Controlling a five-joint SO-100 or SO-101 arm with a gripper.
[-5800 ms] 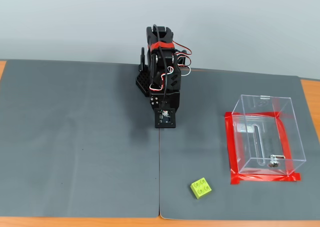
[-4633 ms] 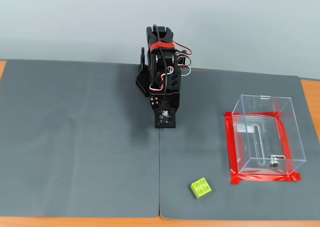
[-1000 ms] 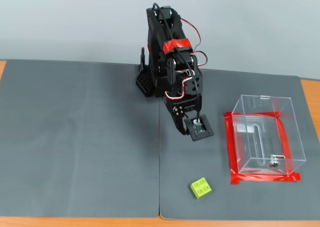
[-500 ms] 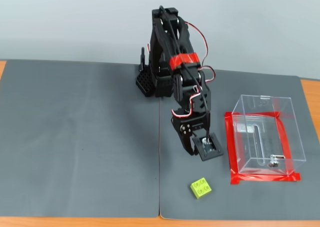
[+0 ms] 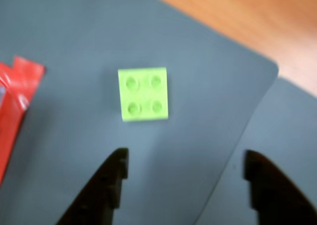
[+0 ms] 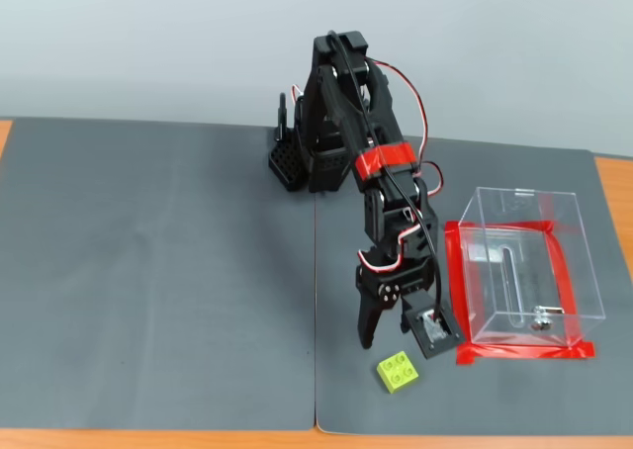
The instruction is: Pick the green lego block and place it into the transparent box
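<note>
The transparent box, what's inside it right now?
Inside the transparent box only a small metal piece shows near its front wall. The green lego block lies outside on the grey mat, below the open pincer.

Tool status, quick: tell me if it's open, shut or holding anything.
Tool: open and empty, fingers spread above the mat; the green lego block lies just ahead of them, untouched.
</note>
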